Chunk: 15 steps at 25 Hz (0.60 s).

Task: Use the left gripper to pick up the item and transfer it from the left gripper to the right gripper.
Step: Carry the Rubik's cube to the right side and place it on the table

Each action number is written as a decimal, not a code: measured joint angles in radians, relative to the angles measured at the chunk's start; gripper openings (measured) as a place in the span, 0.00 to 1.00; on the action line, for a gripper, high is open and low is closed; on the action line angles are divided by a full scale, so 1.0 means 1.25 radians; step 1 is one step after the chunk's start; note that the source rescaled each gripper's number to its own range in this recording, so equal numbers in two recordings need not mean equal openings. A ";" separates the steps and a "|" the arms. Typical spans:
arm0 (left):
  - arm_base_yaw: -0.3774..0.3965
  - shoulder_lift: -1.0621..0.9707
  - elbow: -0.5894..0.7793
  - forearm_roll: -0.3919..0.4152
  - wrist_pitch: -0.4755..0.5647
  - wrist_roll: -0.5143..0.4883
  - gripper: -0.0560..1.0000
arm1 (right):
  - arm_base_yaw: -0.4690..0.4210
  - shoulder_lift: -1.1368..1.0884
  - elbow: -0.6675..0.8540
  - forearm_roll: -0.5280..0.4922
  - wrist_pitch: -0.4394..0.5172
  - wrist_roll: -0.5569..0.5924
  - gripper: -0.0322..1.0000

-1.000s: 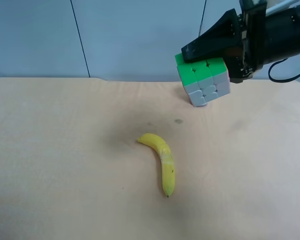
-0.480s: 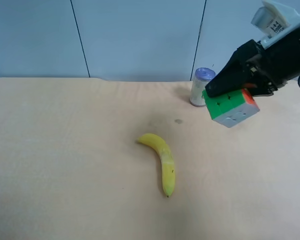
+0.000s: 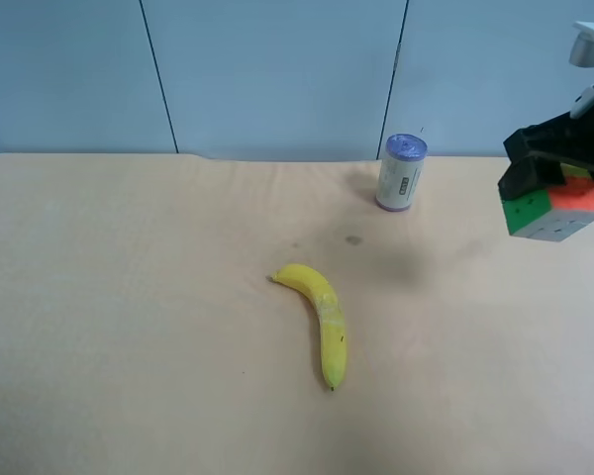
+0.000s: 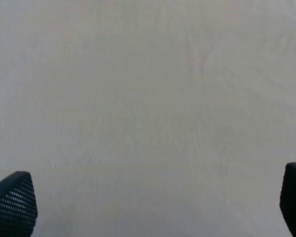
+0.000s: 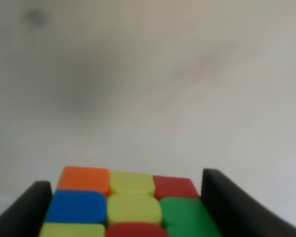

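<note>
A banana lies mid-table, well apart from an upright purple-lidded can.

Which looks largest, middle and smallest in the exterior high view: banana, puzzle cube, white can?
1. Banana, the longest.
2. Puzzle cube and white can look about alike; the cube is partly hidden and raised off the table, so their order is unsure.

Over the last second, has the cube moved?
Yes. The puzzle cube, clamped in the right pincer, went from in front of the white can out to that can's right in the exterior high view, near the frame edge.
</note>
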 joint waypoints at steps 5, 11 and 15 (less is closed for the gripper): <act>0.000 0.000 0.000 0.000 0.000 0.000 1.00 | 0.000 0.066 0.000 -0.076 -0.047 0.058 0.03; 0.000 0.000 0.000 0.000 0.000 0.000 1.00 | 0.000 0.205 0.000 -0.081 -0.118 0.064 0.03; 0.000 0.000 0.000 0.000 0.000 0.000 1.00 | 0.000 0.292 0.000 -0.069 -0.139 0.061 0.03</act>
